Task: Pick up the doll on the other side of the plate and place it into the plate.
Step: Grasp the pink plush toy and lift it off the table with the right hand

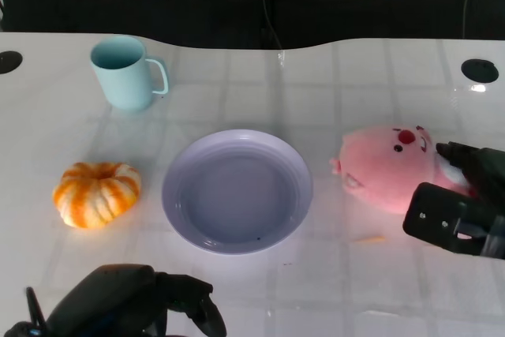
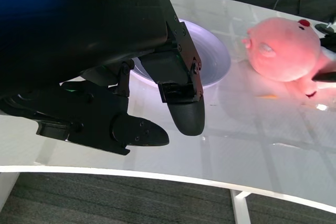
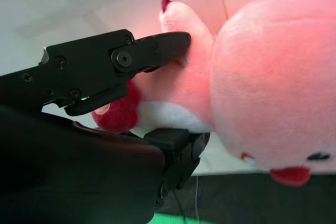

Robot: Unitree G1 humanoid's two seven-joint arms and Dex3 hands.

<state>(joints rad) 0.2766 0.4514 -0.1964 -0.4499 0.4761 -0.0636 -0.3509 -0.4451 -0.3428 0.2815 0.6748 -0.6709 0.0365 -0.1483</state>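
I see the pink doll point(image 1: 390, 165) near the table's right edge, beside the plate point(image 1: 237, 191). My right hand point(image 1: 461, 195) brackets its soft, light body, seemingly touching; I'd squeeze the torso. Left hand point(image 1: 130, 304) idles, fingers loosely apart.

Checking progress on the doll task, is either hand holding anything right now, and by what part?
The right hand has its fingers around the pink doll's body; a firm grip cannot be told. The left hand holds nothing.

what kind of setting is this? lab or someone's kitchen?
Likely a lab or test bench: a bare white table with cable holes, dark curtain behind, and staged props: plate, teal mug, pink doll.
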